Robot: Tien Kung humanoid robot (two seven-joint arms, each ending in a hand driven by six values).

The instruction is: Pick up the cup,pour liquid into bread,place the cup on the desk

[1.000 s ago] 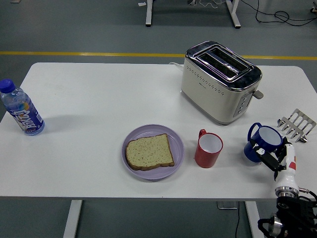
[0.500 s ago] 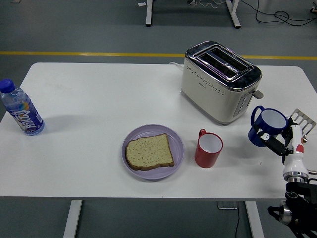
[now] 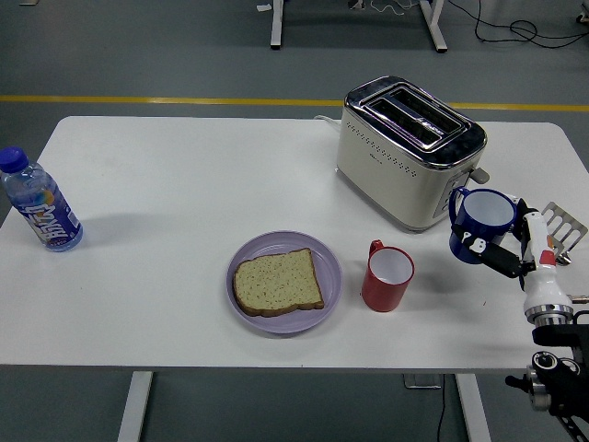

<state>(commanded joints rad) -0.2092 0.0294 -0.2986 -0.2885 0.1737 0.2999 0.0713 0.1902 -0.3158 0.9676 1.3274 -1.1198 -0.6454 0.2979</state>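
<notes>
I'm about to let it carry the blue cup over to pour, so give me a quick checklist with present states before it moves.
1. Right hand grips the blue cup: ok.
2. Cup upright, mouth up: ok.
3. Liquid in the cup: cannot tell.
4. Bread lying flat on the purple plate: ok.
5. Straight path to the bread: not ok, the red mug stands between.
6. Toaster close beside the cup: not ok, little room.

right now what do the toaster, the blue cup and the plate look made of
Toaster: cream painted metal sides with a mirror-like chrome top, going by the reflections.
Blue cup: glossy, likely glazed ceramic or enamel, white inside.
Plate: matte lilac, plastic or ceramic; unclear.
</notes>
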